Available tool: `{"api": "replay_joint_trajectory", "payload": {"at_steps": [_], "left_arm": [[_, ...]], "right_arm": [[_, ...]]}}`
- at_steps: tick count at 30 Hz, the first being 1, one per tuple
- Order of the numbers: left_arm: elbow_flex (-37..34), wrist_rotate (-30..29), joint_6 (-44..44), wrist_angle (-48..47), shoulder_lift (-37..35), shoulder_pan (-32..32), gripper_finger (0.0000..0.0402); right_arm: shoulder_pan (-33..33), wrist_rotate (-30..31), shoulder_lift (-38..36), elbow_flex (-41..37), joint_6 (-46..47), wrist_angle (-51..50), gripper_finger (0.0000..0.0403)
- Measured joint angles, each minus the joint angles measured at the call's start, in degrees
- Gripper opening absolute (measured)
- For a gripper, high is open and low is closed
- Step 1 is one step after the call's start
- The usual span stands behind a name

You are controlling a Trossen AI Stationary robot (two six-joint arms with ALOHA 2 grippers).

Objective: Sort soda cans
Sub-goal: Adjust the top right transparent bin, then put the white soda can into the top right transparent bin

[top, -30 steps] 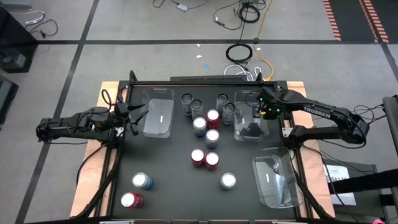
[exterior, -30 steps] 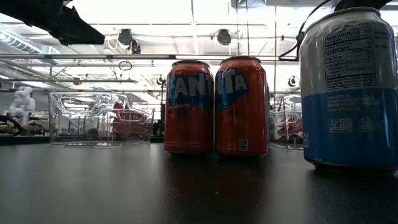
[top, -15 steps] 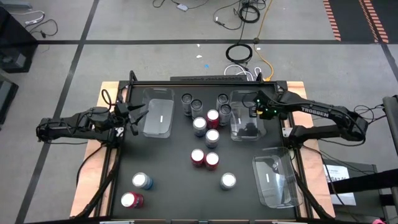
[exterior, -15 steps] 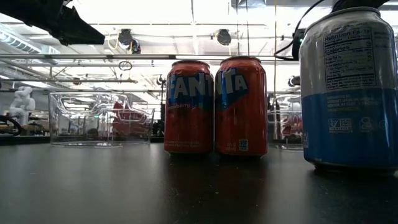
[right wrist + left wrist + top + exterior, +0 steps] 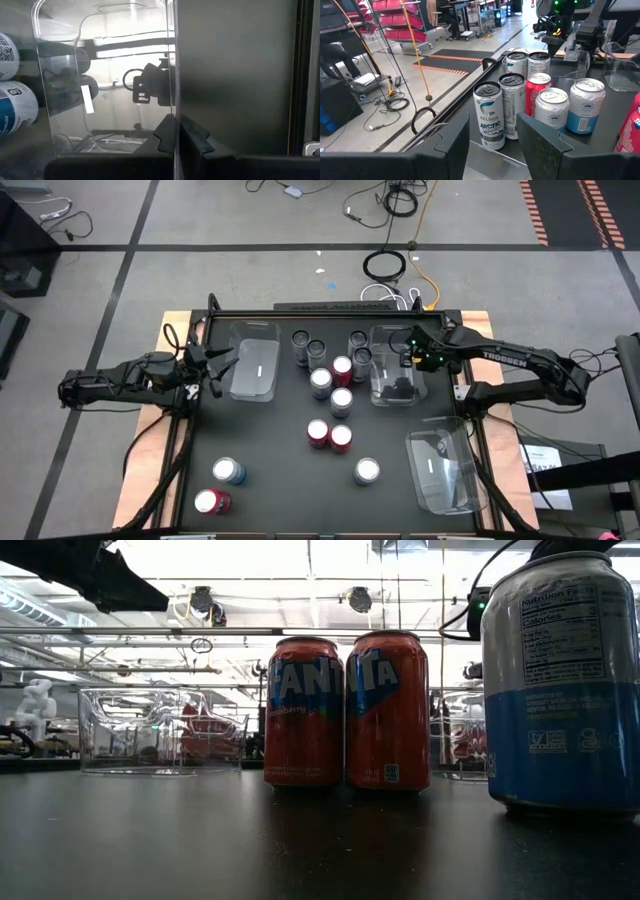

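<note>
The black bench (image 5: 270,470) carries three clear trays and twelve cans. Taking the middle tray (image 5: 397,367) as landmark: it lies at the far right of the bench, empty, one long wall pinched in the right pincer (image 5: 409,358), whose fingers (image 5: 192,137) are shut on that wall's rim. A left tray (image 5: 255,360) sits well apart from it on the far left, and a third tray (image 5: 440,470) lies nearer the front, on the bench's right edge.

The left pincer (image 5: 222,363) hangs just beside the left tray, on the side away from the middle tray; its fingers (image 5: 542,147) are partly open and hold nothing.

The cans lie mostly between the two far trays. Four grey cans (image 5: 301,340) stand closest to the far edge, one of them (image 5: 362,358) touching or nearly touching the middle tray's wall. Just in front of them a red can (image 5: 342,368) stands beside a blue can (image 5: 321,381), with another blue can (image 5: 341,401) nearer the front. Farther forward two red cans (image 5: 345,710) stand side by side, touching. A blue can (image 5: 366,471) stands alone just beside the third tray. Well apart from the middle tray, at the front left corner, a blue can (image 5: 229,471) and a red can (image 5: 211,502) stand near each other
</note>
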Motion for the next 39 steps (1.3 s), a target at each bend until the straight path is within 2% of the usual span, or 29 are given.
{"api": "replay_joint_trajectory", "payload": {"at_steps": [12,23,28,34,39], "left_arm": [[0.0,-0.04,0.02,-0.02,-0.01,0.0,0.0171],[0.0,-0.08,0.02,-0.02,0.0,0.0,0.0171],[0.0,-0.09,0.02,0.57,0.0,0.0,0.0171],[0.0,-0.13,0.02,0.28,0.0,0.0,0.0171],[0.0,-0.42,0.04,0.29,-0.02,0.0,0.0171]], "right_arm": [[-0.04,0.07,-0.4,-0.02,-2.45,0.24,0.0034],[-0.04,-0.44,-5.78,0.54,-3.48,-0.75,0.0105],[-0.04,1.76,-9.13,6.98,-7.17,-3.1,0.0123],[-0.04,6.1,-9.95,19.63,-15.84,-1.25,0.0125],[0.21,2.19,-7.27,27.47,-24.04,8.95,0.0126]]}}
